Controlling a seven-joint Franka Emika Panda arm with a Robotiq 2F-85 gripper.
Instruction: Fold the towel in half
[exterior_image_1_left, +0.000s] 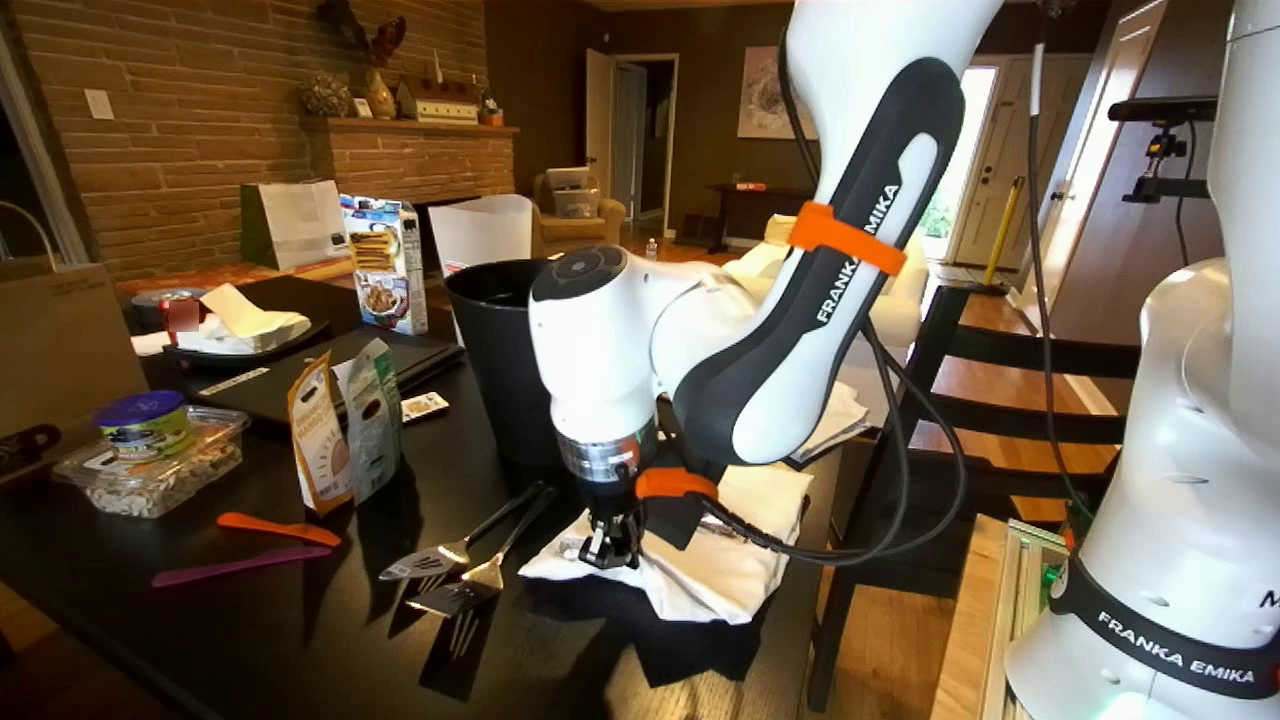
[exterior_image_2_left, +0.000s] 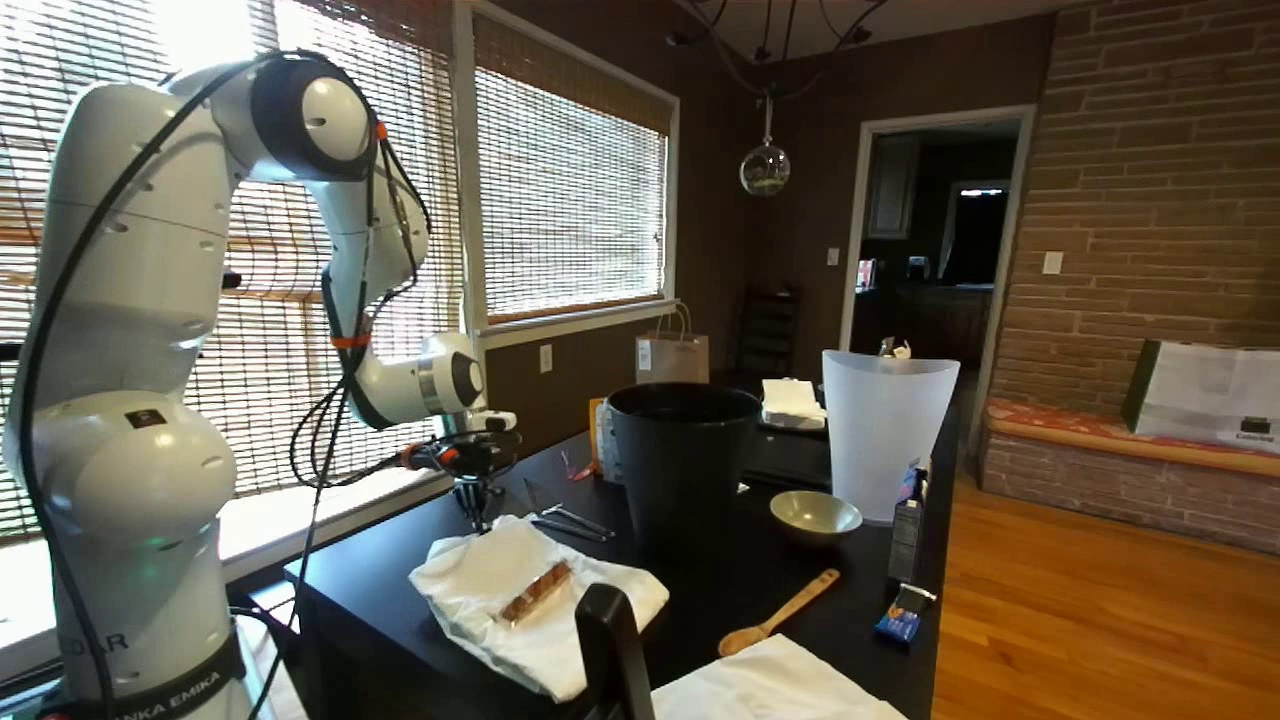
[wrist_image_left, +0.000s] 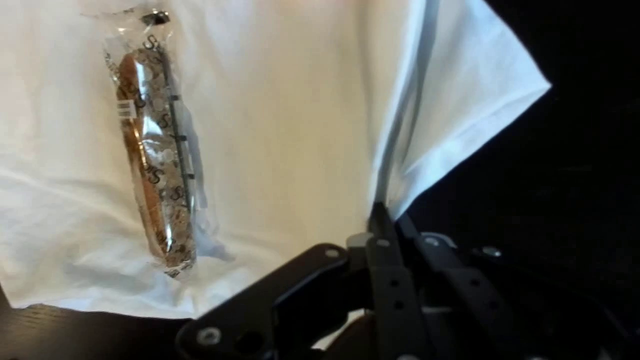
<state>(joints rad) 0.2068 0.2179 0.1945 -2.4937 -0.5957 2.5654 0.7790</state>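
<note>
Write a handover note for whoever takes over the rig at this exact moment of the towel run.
Gripper: shut on an edge of the towel, with the cloth creased up where it is pinched.
Where things are: the towel lies mostly spread on the black table, beside the black bin; a wrapped bar rests on top of it.
Done: edge gripped.
Left: lift that edge, carry it across, lay it over the far side, release. The bar would probably end up inside the fold, so perhaps decide about it first.
</note>
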